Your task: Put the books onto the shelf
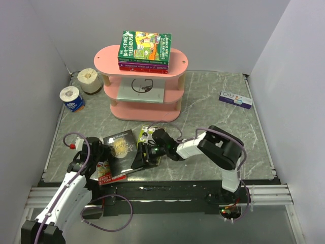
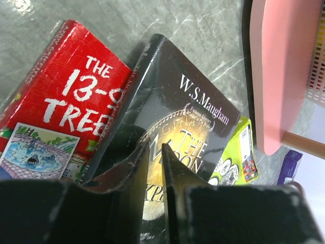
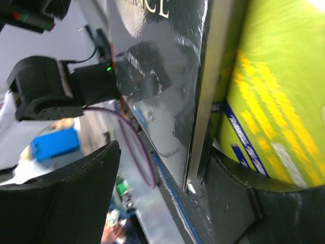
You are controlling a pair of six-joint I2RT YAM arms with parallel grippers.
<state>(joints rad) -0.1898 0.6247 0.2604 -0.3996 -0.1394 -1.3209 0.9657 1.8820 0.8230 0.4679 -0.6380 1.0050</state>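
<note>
Four books look shelved, three to go. The shelf (image 1: 175,66) has a stack (image 1: 144,48) on its top board: green cover uppermost, purple and red spines under it. The grey book (image 1: 141,90) lies flat on the middle board.

On the table near the arm bases are the dark book (image 1: 119,147), the red book (image 1: 105,172) partly under its near-left corner, and the lime-green book (image 1: 148,133) on its right side. All three are still off the shelf.

Right gripper (image 3: 162,157): jaws spread wide around the dark book's edge. I can see a gap beside one finger, so it's not clamped.

Left gripper (image 2: 153,152): fingers nearly together, just a slit, over the dark cover. I can't tell whether it's pinching anything.

My read is that the dark book is the one being worked and no lift has started. After that, red and lime-green.
</note>
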